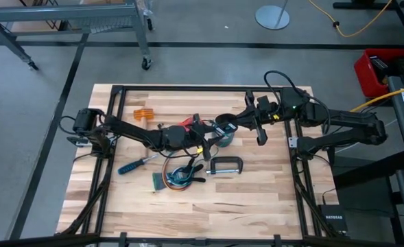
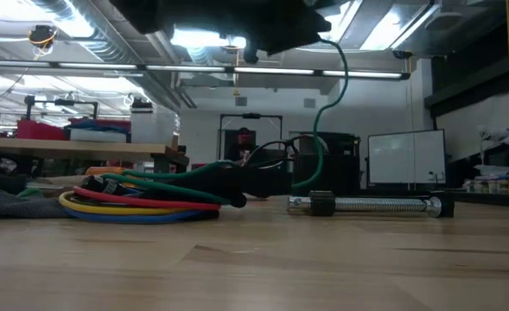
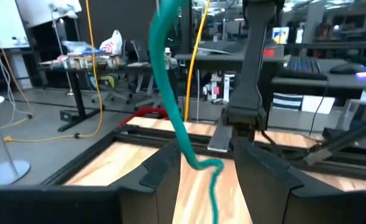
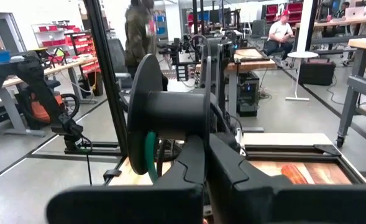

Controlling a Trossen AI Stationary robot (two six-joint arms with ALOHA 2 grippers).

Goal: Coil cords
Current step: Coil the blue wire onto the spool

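Observation:
A looped bundle of red, yellow, blue and green cords (image 2: 137, 206) lies on the wooden table; it also shows in the high view (image 1: 177, 175). A green cord (image 2: 316, 130) rises from the bundle toward the grippers. My left gripper (image 1: 205, 143) hovers at the table's middle, open, and the green cord (image 3: 170, 93) runs through the gap between its fingers (image 3: 164, 171). My right gripper (image 1: 239, 127) is beside it, shut on a black spool (image 4: 170, 112) that carries a few green turns (image 4: 150, 158). My left gripper stands open around the green cord (image 3: 198, 163); I cannot tell whether a finger touches it. My right gripper holds the black spool (image 1: 226, 132) lifted clear of the table, its axis lying level across the fingers. The fingers (image 4: 192, 158) themselves hide the place of contact.
A metal C-clamp (image 1: 226, 165) lies just right of the bundle and shows in the low view (image 2: 366, 205). A blue-handled screwdriver (image 1: 136, 165), an orange piece (image 1: 142, 114) and a red piece (image 1: 186, 123) lie on the table's left half. People stand in the room beyond.

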